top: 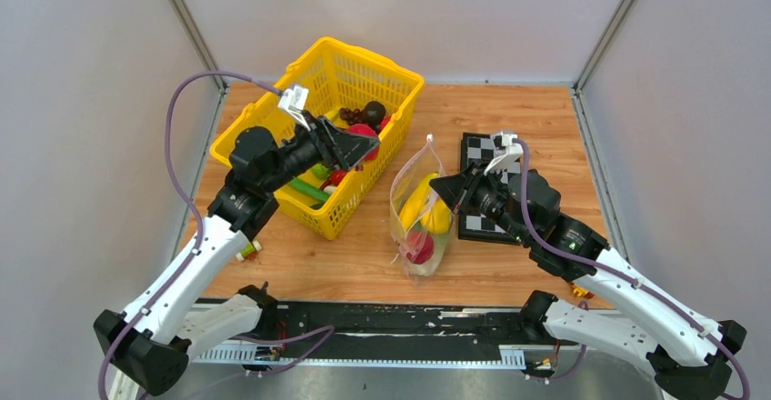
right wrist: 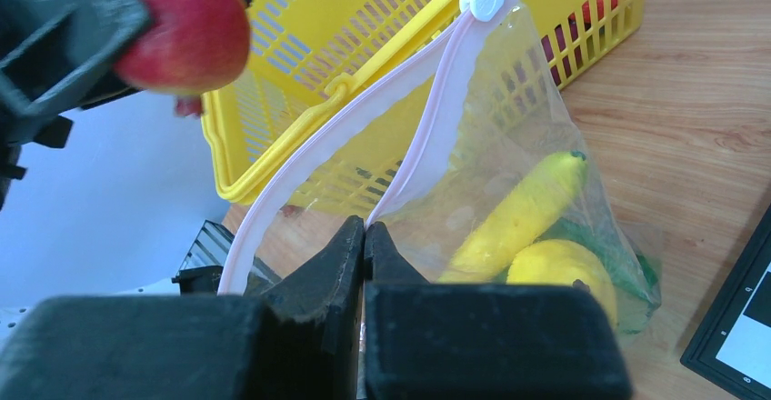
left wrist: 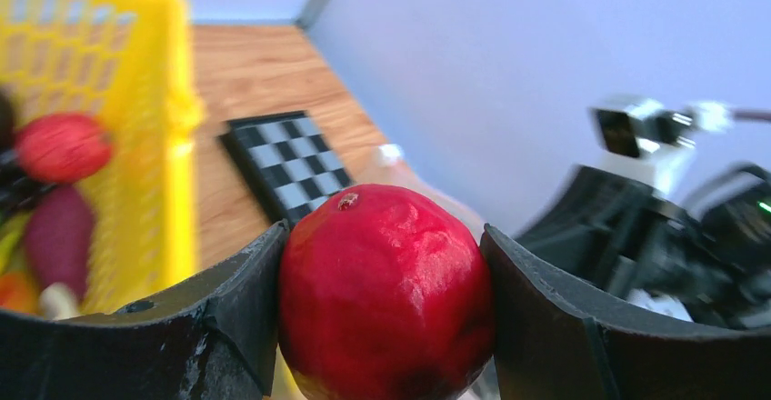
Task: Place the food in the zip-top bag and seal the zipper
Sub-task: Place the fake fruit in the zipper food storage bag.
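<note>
Our left jaws gripped a glossy red round toy fruit (left wrist: 382,295) over the yellow mesh basket (top: 400,114). Our right jaws were pinched shut on the pink zipper strip (right wrist: 435,118) of the clear plastic bag (right wrist: 536,145), upright at the basket's four o'clock. Its floppy, narrow mouth could deflect the fruit.

basket (top: 350,202) L, bag (top: 421,164) w/ food (top: 418,202) ctr, chessboard (top: 477,150) R of bag

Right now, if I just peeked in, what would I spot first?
The big yellow basket at the back left of the table. Next, the shiny red fruit pinched between the left fingers over it, and the clear bag with a banana and other fruit inside, held up by the right fingers in the middle.
</note>
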